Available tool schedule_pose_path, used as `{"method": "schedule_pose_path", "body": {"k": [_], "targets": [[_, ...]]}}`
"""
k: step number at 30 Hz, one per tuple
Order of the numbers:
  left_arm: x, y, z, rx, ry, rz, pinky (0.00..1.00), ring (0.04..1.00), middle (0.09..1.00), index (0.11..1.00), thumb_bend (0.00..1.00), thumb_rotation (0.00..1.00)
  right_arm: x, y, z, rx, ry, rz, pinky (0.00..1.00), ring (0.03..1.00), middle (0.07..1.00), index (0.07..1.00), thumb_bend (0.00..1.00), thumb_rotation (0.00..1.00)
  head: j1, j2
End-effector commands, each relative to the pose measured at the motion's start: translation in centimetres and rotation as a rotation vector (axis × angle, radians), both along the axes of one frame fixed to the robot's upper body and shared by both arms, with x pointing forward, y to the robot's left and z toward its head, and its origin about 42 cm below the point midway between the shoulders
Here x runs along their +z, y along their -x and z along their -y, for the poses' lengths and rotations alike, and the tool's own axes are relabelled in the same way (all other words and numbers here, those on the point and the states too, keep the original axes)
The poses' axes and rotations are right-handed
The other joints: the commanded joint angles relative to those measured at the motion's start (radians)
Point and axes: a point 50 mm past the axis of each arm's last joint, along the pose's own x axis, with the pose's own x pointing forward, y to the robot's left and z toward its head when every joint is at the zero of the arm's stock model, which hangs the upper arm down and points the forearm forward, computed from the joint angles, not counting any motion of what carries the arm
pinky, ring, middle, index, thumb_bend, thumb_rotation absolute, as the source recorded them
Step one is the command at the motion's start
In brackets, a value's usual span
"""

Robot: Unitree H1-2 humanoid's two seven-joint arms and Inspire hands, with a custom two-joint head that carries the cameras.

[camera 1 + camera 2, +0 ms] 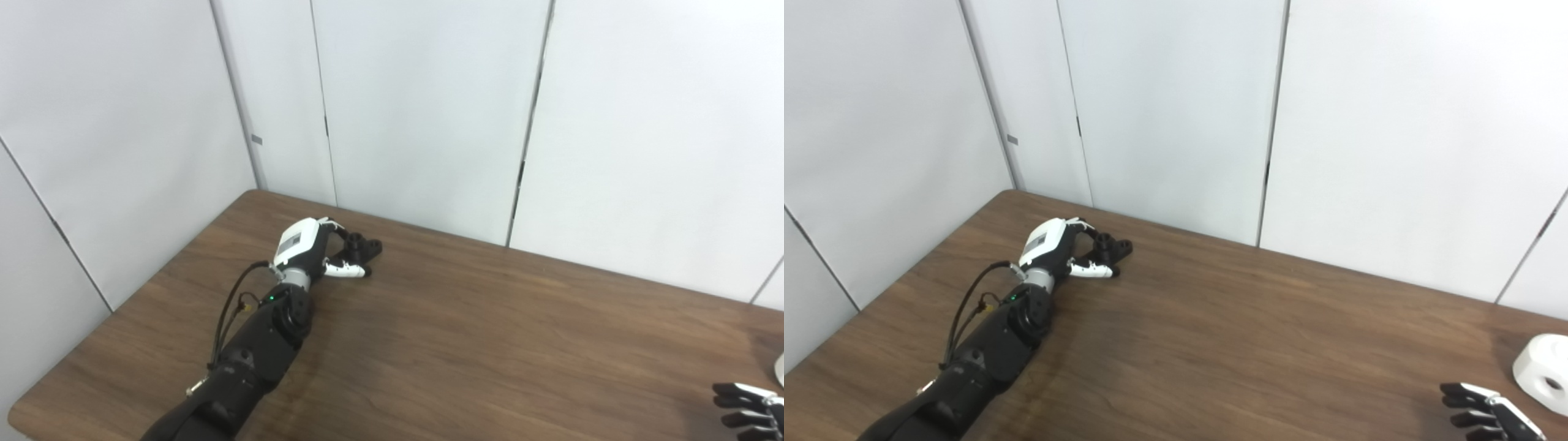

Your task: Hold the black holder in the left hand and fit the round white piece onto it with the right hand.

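Right hand (1488,413) beside white piece (1542,372)

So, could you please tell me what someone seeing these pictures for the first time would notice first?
Most likely the long black left arm reaching across the wooden table to its far left corner, where the left hand is at the black holder, fingers around it. Next, the round white piece lying at the table's right edge, with the right hand just beside it, fingers apart and not touching it.
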Motion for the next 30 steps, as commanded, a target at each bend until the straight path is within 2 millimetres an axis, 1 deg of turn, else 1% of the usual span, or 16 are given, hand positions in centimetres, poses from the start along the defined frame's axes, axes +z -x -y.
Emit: {"method": "schedule_pose_path", "body": {"k": [1,4,9,12,14,15,16,17,19,21,22,26,30], "targets": [[2.0,-1.2,-0.2,-0.005,-0.015,0.060,0.84,0.964,0.912,0.685,0.98,0.29,1.6,0.0,-0.1,0.003,-0.004,0.060,0.46,0.568,0.638,0.657,0.72,0.00,-0.001,0.002],[1.8,-1.3,-0.3,0.000,-0.027,0.055,0.81,0.952,0.909,0.677,0.96,0.28,1.7,0.1,-0.1,0.000,-0.002,0.055,0.47,0.568,0.639,0.657,0.72,0.00,-0.004,0.005],[1.3,-1.3,-0.2,0.029,-0.033,0.044,0.78,0.946,0.905,0.667,0.96,0.29,1.8,0.3,0.0,0.004,-0.013,0.055,0.47,0.568,0.640,0.658,0.70,0.00,-0.007,0.011],[0.8,-1.2,-0.1,0.039,-0.016,0.040,0.78,0.953,0.892,0.621,0.94,0.27,1.8,0.4,0.0,0.004,-0.016,0.055,0.47,0.566,0.640,0.660,0.69,0.00,-0.006,0.013],[0.4,-1.1,-0.2,0.039,-0.015,0.037,0.80,0.948,0.865,0.517,0.89,0.23,1.8,0.5,0.1,0.005,-0.020,0.056,0.47,0.563,0.640,0.660,0.69,0.00,-0.007,0.015],[0.2,-1.0,-0.2,0.041,-0.019,0.032,0.80,0.946,0.859,0.497,0.88,0.22,1.8,0.5,0.1,0.005,-0.022,0.055,0.47,0.563,0.640,0.661,0.69,0.00,-0.008,0.017],[0.1,-0.9,-0.2,0.045,-0.023,0.028,0.81,0.943,0.845,0.487,0.67,0.14,1.8,0.5,0.2,0.005,-0.024,0.055,0.47,0.561,0.639,0.658,0.69,0.00,-0.008,0.017],[0.0,-0.9,-0.2,0.047,-0.026,0.025,0.82,0.941,0.836,0.483,0.60,0.11,1.8,0.5,0.2,0.005,-0.026,0.055,0.47,0.561,0.638,0.657,0.69,0.00,-0.006,0.019],[-0.3,-0.8,-0.3,0.057,-0.030,0.015,0.84,0.938,0.822,0.480,0.54,0.09,1.8,0.5,0.2,0.006,-0.033,0.057,0.47,0.563,0.639,0.655,0.68,0.00,-0.005,0.019],[-0.4,-0.8,-0.3,0.061,-0.023,0.008,0.85,0.938,0.816,0.480,0.53,0.08,1.7,0.4,0.2,0.003,-0.034,0.053,0.47,0.564,0.639,0.654,0.68,0.00,-0.005,0.019],[-0.4,-0.8,-0.4,0.061,-0.021,0.007,0.87,0.943,0.818,0.479,0.52,0.08,1.7,0.4,0.2,0.003,-0.030,0.054,0.47,0.567,0.642,0.657,0.68,0.00,-0.006,0.020],[-0.4,-0.7,-0.4,0.060,-0.019,0.009,0.85,0.932,0.814,0.477,0.52,0.08,1.7,0.3,0.2,0.004,-0.025,0.055,0.47,0.567,0.641,0.659,0.68,0.00,-0.005,0.020],[-0.5,-0.4,-0.3,0.016,-0.032,0.004,0.84,0.929,0.830,0.478,0.52,0.08,1.7,0.2,0.2,0.003,-0.022,0.053,0.47,0.568,0.643,0.662,0.68,0.00,-0.009,0.020]]}}
